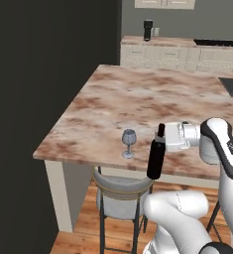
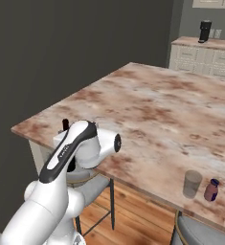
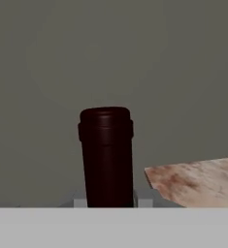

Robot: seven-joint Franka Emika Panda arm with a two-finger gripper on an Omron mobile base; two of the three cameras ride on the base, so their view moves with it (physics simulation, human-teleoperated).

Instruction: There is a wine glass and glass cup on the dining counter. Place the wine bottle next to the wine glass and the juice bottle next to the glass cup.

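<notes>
My gripper (image 1: 162,141) is shut on the neck of the wine bottle (image 1: 156,158), a tall black bottle with a dark red top. The bottle hangs nearly upright at the near edge of the dining counter (image 1: 138,99), just right of the wine glass (image 1: 129,143), and its base shows in front of the counter's front edge. In the hand view the bottle's red top (image 3: 105,155) rises between my fingertips (image 3: 77,202). Far to the right on the counter (image 2: 157,110) stand the glass cup (image 2: 192,183) and, beside it, the small juice bottle (image 2: 211,190). My arm hides most of the wine bottle (image 2: 65,124) here.
A grey stool (image 1: 120,191) is tucked under the counter below the bottle, and another stool (image 2: 200,232) sits under the cup's end. A dark wall runs along the left. At the back, a worktop (image 1: 177,42) carries a dark appliance (image 1: 147,30). A black hob (image 1: 232,85) lies at the counter's far right.
</notes>
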